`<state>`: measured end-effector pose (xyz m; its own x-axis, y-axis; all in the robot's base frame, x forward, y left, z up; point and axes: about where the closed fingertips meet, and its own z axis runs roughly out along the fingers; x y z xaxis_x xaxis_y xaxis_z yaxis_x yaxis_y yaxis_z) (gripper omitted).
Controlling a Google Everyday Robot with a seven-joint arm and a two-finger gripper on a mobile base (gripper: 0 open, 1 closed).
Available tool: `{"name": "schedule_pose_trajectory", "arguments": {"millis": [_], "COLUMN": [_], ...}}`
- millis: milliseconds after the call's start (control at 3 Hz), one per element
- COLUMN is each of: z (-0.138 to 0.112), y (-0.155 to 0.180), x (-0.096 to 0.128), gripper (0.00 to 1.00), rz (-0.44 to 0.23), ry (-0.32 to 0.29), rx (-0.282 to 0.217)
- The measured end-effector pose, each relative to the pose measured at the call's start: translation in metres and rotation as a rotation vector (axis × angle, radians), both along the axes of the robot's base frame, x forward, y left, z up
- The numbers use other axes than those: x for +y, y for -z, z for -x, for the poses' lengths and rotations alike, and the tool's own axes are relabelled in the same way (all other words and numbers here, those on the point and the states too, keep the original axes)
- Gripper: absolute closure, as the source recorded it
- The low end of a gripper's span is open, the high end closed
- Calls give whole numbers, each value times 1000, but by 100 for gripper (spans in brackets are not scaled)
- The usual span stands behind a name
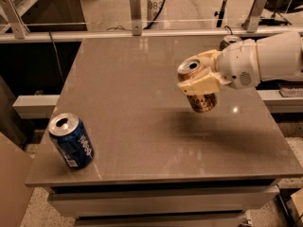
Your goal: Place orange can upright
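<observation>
The orange can (203, 100) hangs in the air over the right part of the grey table (137, 108), roughly upright with its silver top tilted toward the left. My gripper (199, 79) comes in from the right on a white arm. Its cream fingers (199, 85) are shut around the can's upper half. The can's bottom is clear of the table, and its shadow lies on the surface below and left of it.
A blue can (72, 141) stands upright at the table's front left corner. The top of another can (230, 41) shows behind the arm at the right edge. A railing with metal posts runs behind the table. Cardboard is at the lower left.
</observation>
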<state>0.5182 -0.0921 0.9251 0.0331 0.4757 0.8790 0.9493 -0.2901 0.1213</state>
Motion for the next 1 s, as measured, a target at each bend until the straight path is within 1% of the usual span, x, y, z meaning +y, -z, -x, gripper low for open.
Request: {"name": "schedule_pose_trajectory", "arguments": {"millis": [333, 1000], "z": [3, 8], "y": [5, 12], "x": [-2, -4], "gripper": [100, 100], "rz": [-4, 9], "ry": [-1, -7], "rx": [4, 20]}}
